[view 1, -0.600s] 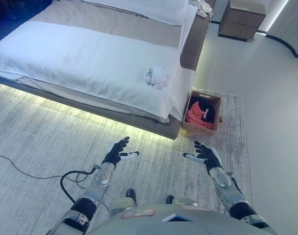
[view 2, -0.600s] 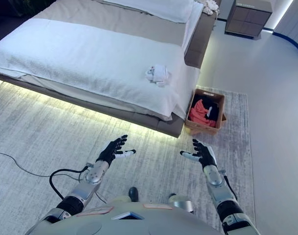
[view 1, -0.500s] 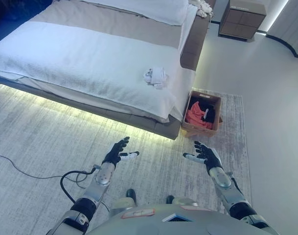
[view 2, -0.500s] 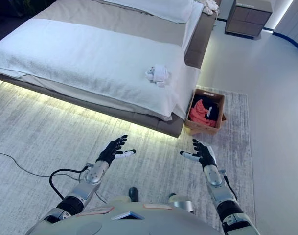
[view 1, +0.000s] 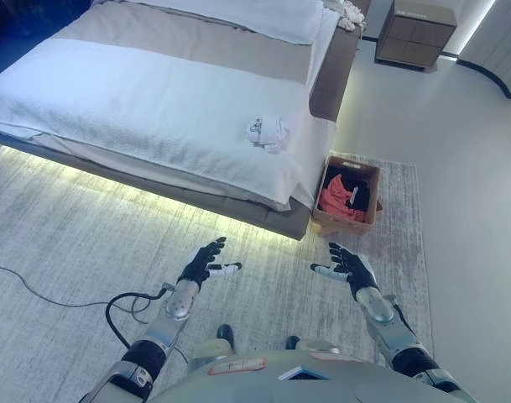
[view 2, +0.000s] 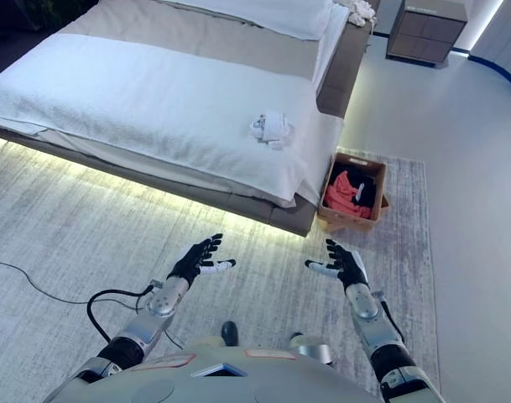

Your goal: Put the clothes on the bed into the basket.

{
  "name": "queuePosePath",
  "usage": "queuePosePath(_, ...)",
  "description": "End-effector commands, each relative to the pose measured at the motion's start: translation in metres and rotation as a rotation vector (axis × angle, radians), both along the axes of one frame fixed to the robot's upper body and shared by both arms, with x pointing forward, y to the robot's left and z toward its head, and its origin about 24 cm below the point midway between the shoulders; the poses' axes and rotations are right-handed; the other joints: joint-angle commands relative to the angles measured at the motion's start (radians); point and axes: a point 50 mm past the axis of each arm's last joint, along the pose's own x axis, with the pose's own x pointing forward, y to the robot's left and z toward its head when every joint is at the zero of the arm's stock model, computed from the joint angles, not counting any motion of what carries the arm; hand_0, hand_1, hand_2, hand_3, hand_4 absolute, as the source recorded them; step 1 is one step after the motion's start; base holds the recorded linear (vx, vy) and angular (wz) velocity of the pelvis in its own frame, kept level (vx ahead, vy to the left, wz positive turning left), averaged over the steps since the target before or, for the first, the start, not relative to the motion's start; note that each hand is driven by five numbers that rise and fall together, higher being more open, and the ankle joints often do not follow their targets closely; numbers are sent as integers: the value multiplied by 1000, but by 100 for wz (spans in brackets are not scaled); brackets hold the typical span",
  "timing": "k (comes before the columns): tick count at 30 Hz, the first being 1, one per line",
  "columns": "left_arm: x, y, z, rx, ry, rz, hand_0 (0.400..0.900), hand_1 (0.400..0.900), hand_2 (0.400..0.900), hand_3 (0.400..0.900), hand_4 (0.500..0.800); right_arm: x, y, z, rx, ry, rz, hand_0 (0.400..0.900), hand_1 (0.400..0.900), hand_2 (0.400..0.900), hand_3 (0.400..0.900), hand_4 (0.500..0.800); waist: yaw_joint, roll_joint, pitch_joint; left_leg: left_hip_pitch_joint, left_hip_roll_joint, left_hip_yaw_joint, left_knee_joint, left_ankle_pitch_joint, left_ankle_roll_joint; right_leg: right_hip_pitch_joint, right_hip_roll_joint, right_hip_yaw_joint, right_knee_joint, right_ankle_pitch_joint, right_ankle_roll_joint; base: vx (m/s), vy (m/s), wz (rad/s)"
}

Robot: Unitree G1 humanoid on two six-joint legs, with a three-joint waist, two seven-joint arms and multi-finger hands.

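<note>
A small white crumpled garment [view 1: 266,132] lies on the bed's white cover [view 1: 138,109], near its right edge. On the rug beside the bed stands a brown basket [view 1: 347,195] with a red and a black garment inside. My left hand [view 1: 203,263] and right hand [view 1: 346,263] hover high over the rug, well short of the bed. Both are open with fingers spread, holding nothing.
The bed [view 1: 188,75] fills the upper left, lit underneath along its base. A pillow [view 1: 255,13] lies at the head end. A brown nightstand [view 1: 414,34] stands at the back right. A grey rug [view 1: 87,243] covers the floor in front of me.
Both hands have shifted very slightly, the right one a little leftward. The garment and basket stay where they were.
</note>
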Motion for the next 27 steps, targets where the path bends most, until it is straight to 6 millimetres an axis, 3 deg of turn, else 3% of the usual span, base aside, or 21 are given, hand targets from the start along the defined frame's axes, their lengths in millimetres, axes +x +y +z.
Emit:
queuePosePath(1,32,-4,25,-42,-161,1,900,900,900,900,800,35,-1,33,-24,-209,48,900,900,900,900,800,5,-2,-1,-12,-6,-14,3,-74,-10,-50,30,33,3,-15,8,17,-80,1)
queuePosePath(8,38,-3,28,-46,-170,19,900,900,900,900,800,41,-2,39,-34,-238,53,900,900,900,900,800,10,-7,28,-21,28,-31,31,-58,-28,-45,63,39,4,-29,-20,18,-130,3)
queuePosePath(12,42,-7,31,-64,-185,24,900,900,900,900,800,48,-5,45,-44,-270,60,900,900,900,900,800,23,-24,90,-165,16,-59,338,-110,-37,-38,75,44,24,-34,-49,-39,-180,5)
queuePosePath(15,41,-12,29,-84,-174,18,900,900,900,900,800,51,-7,50,-56,-286,71,900,900,900,900,800,35,-20,126,-261,-16,-97,498,-60,-27,-13,79,40,17,-40,-61,30,-81,-4)
queuePosePath(19,43,-14,31,-87,-185,13,900,900,900,900,800,58,-6,55,-53,-310,68,900,900,900,900,800,38,-10,124,-328,-33,-76,341,-44,-20,-9,74,34,3,-52,-50,128,9,0)
queuePosePath(23,47,-18,30,-62,-194,22,900,900,900,900,800,69,-3,60,-73,-336,81,900,900,900,900,800,49,27,127,-356,-19,-44,25,84,-47,-13,92,45,3,-74,-39,201,109,-21)
queuePosePath(25,47,-16,30,-61,-192,47,900,900,900,900,800,74,0,62,-80,-347,97,900,900,900,900,800,58,35,126,-380,-10,-51,3,101,-66,-9,100,64,3,-84,-33,250,131,-43)
queuePosePath(27,41,-11,27,-77,-180,80,900,900,900,900,800,73,4,62,-70,-345,114,900,900,900,900,800,66,35,110,-347,-5,-39,3,107,-52,23,91,98,3,-104,-20,367,195,-47)
